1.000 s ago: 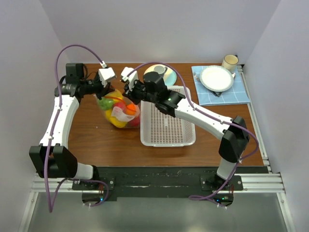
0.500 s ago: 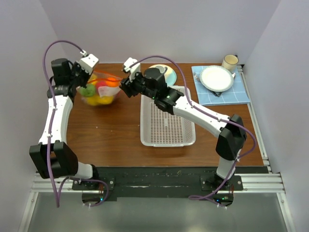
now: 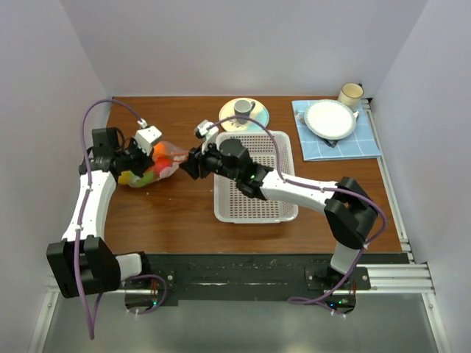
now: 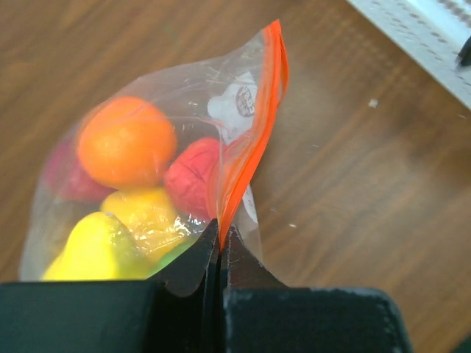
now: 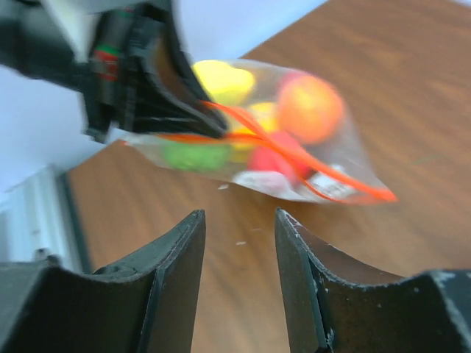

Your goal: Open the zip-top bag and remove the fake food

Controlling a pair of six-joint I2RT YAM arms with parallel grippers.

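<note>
Left wrist view gives me the left gripper (image 4: pixel 219 237) pressed together on the orange-red zip strip of the clear crinkly plastic zip-top bag (image 4: pixel 173 151), pinching it at one end. Inside it I see the glossy plastic fake food (image 4: pixel 126 140): orange, red, yellow and green pieces. From the top camera, the bag is over the left part of the brown wooden table (image 3: pixel 176 213), left of the white perforated plastic basket (image 3: pixel 254 195). My right gripper (image 5: pixel 239 220) is spread with nothing between its fingers. It faces the bag from close by, not touching.
</note>
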